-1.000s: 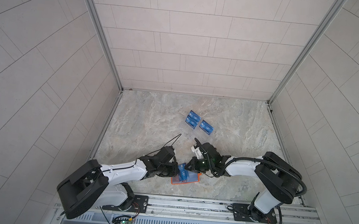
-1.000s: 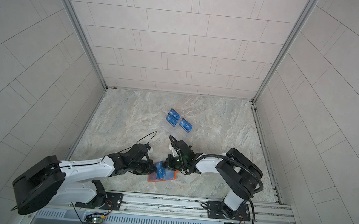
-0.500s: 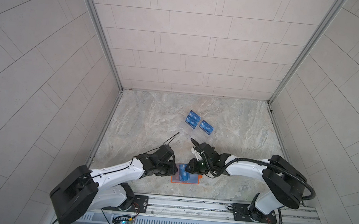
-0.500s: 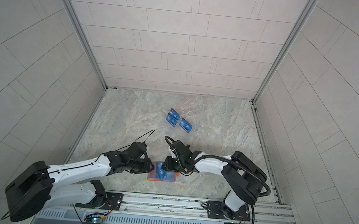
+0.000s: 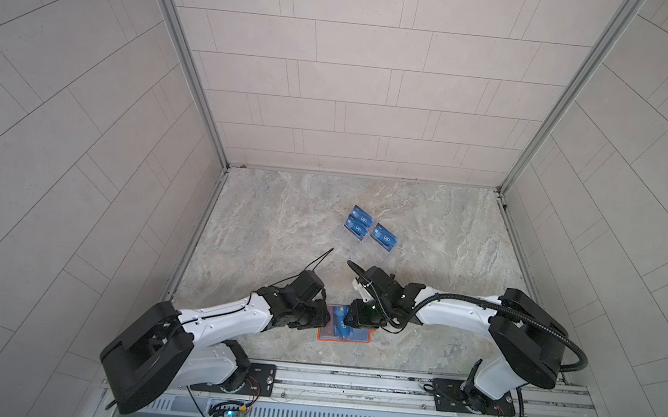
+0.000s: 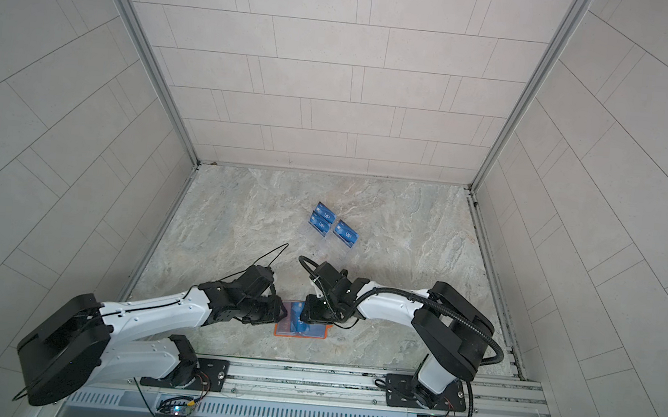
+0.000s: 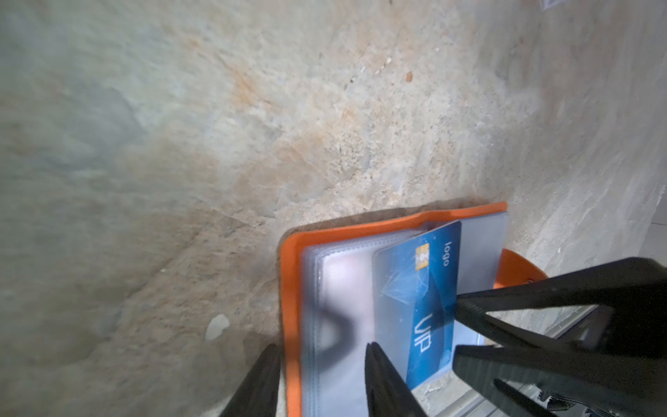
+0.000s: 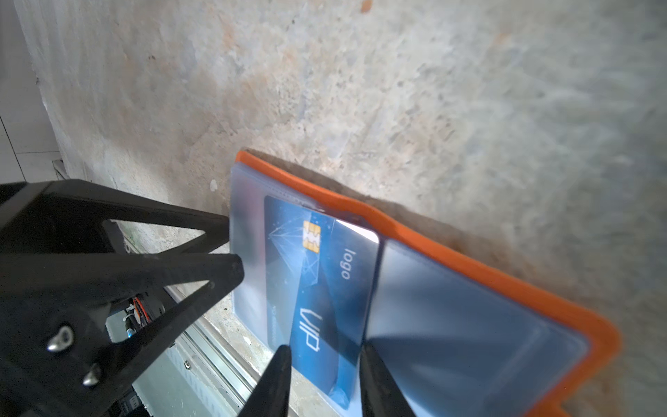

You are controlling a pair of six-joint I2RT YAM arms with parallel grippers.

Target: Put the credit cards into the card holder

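**Item 1.** Bright orange, leather-like, book-style card holder point(image 5: 361, 337) point(image 7: 288, 289) point(image 8: 469, 267) with clear plastic inner sleeves. We find it lying open and flat on the grey-beige marble-patterned tabletop point(image 5: 279, 233), near the front edge. In both top views it sits between the two arms.

**Item 2.** Thin rectangular blue card point(image 7: 422, 307) point(image 8: 317, 289) of plastic, with white "VIP" and "logo" lettering and a gold chip. We record it inside the open holder beside the fold, partly covered by a frosted sleeve.

**Item 3.** Black two-fingered left gripper point(image 5: 328, 319) point(image 7: 321, 346) point(image 8: 232, 247). We note its jaws parted and gripping nothing. One finger stands over the tabletop and the other over the sleeve page, with the holder's outer orange edge between them.

**Item 4.** Black two-fingered right gripper point(image 5: 349, 317) point(image 8: 325, 348) point(image 7: 457, 325). We note its jaws parted and clasping nothing, with the fingers poised over the blue card. We cannot tell whether the tips touch the card.

**Item 5.** Three blue cards point(image 5: 384, 237) point(image 6: 345, 233) with white "VIP" lettering. We list them propped on a clear stand point(image 5: 361, 250) of tiered acrylic, near the middle of the tabletop and well apart from the holder.
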